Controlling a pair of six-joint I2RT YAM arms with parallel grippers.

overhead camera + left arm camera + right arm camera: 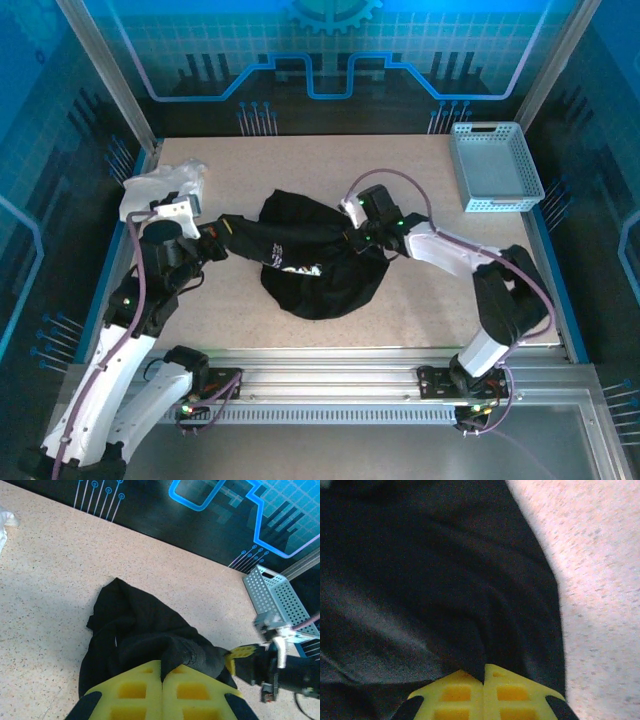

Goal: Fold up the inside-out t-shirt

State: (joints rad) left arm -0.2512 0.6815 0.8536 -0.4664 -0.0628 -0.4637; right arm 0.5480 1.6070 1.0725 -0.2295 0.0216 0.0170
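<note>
Softly crumpled, the black t-shirt (matte cloth) sits pinched in left gripper and right gripper.

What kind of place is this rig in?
Probably a robot lab cell: speckled beige tabletop holding a crumpled black cloth t-shirt, aluminium frame rails, blue circuit-print backdrop panels, perforated grey plastic basket.

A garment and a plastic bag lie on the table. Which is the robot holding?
The black t-shirt in the middle: both the left end effector and the right end effector are shut on its cloth. The white plastic bag sits apart at the far left.
</note>
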